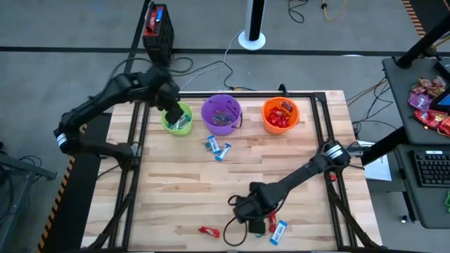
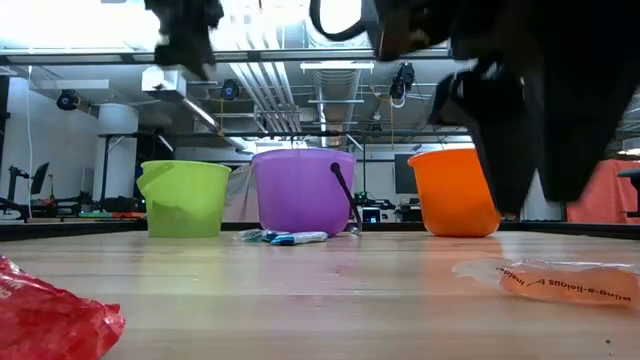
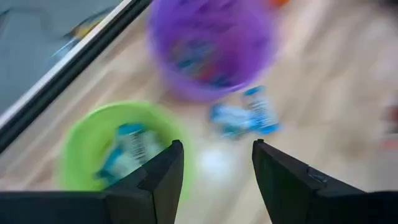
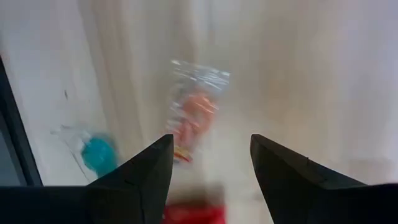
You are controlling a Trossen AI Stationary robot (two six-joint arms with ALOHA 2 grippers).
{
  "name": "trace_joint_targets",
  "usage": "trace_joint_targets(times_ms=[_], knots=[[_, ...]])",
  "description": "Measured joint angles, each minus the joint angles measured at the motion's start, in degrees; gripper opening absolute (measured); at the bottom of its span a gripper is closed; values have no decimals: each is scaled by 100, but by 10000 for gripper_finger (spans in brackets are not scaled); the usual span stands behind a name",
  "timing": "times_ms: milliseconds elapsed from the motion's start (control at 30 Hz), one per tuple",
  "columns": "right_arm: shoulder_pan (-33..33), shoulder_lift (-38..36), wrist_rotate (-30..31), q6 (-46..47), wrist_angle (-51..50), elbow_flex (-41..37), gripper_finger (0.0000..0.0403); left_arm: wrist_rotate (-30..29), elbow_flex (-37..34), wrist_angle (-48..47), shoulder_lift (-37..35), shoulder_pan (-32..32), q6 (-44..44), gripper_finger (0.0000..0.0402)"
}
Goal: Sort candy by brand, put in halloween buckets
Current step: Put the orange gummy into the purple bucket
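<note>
Three buckets stand in a row at the far side of the table: lime green (image 1: 177,118), purple (image 1: 221,114) and orange (image 1: 281,114). My left gripper (image 3: 217,146) is open and hovers over the green bucket's (image 3: 112,149) rim; blue-and-white candies lie inside that bucket. Two blue-and-white candies (image 1: 217,147) lie on the table in front of the purple bucket. My right gripper (image 4: 211,140) is open near the table's near edge, above a clear wrapper with orange candy (image 4: 196,112). A blue candy (image 4: 96,152) and a red one (image 4: 196,214) lie beside it. Another red candy (image 1: 207,230) lies farther left.
A black frame (image 1: 133,161) runs along the table's left, far and right edges. Cables (image 1: 232,77) trail behind the buckets. A side desk on the right holds a pink-red heap of candy bags (image 1: 429,102) and a keyboard (image 1: 430,169). Bare wood spans the table's middle (image 1: 211,186).
</note>
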Motion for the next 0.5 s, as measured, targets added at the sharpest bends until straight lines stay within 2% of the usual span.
trace_joint_targets(times_ms=[100, 333, 500], knots=[[25, 136, -121, 42, 202, -22, 206, 22, 341, 16, -374, -525, -409, 174], [21, 228, -90, 113, 567, -157, 206, -1322, 790, 34, -1169, -1821, -1291, 174], [-25, 332, -93, 182, 945, -338, 205, -1651, 814, 84, -1552, -2367, -1776, 174]])
